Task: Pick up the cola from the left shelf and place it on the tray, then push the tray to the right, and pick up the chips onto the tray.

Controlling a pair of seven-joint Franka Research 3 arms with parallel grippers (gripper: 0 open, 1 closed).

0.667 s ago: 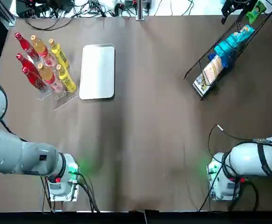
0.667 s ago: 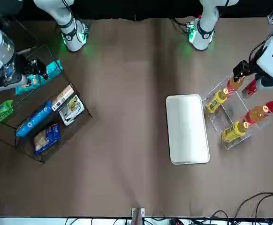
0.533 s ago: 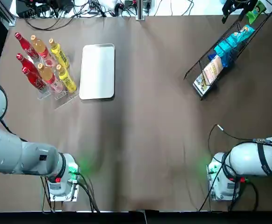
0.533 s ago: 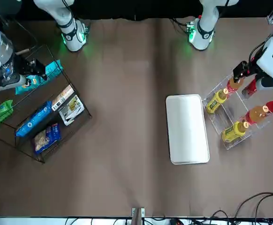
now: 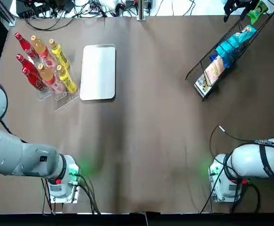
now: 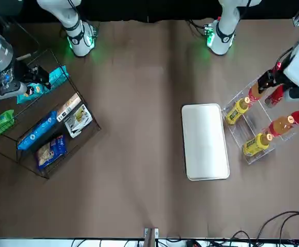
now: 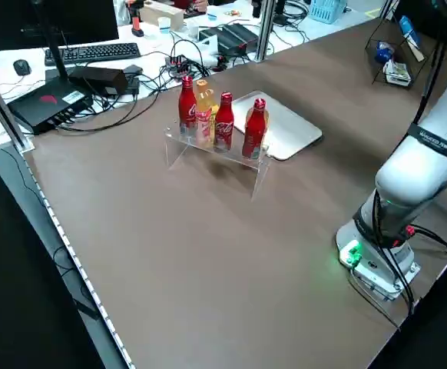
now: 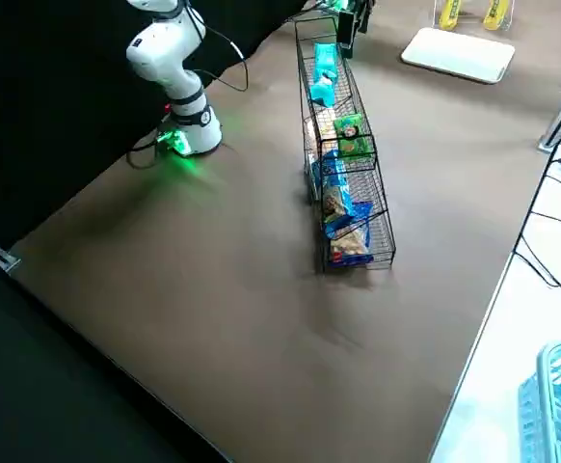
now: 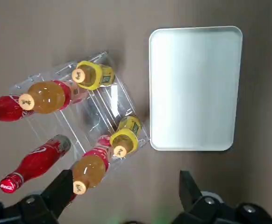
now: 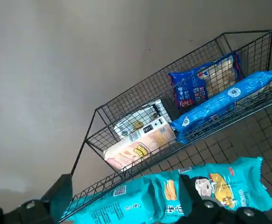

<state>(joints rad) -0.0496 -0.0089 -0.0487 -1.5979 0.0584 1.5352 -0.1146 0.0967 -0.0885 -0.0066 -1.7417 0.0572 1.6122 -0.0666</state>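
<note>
**Clerk:** Entry one, left hand (image 9: pixel 125 179)?

**Checker:** It was raised over the clear rack (image 9: pixel 105 100). Its fingers (image 9: pixel 61 186) were spread wide and held nothing.

**Clerk:** Cola?

**Checker:** There were three red cola bottles (image 9: pixel 38 156) standing in the rack below that hand, apart from both fingers. They filled the row farthest from the tray. Two orange-drink bottles (image 9: pixel 45 96) were in the middle row, and two yellow bottles (image 9: pixel 91 74) in the row nearest the tray.

**Clerk:** Tray?

**Checker:** There was one white tray (image 9: pixel 194 88), flat on the brown bench (image 9: pixel 56 28). It lay just beside the rack, below the left hand and on the side toward the right hand.

**Clerk:** Entry two, right hand (image 10: pixel 125 184)?

**Checker:** It was held over the black wire shelf (image 10: pixel 94 126). Its fingers (image 10: pixel 56 196) were wide apart and gripped nothing.

**Clerk:** Chips?

**Checker:** The teal chips bag (image 10: pixel 220 184) lay in the shelf, closest beneath that hand. Farther from the hand, lower in the same shelf, were a long blue bag (image 10: pixel 229 98), a smaller blue bag (image 10: pixel 194 88) and a tan packet (image 10: pixel 138 142). All of them were well apart from the tray.
</note>
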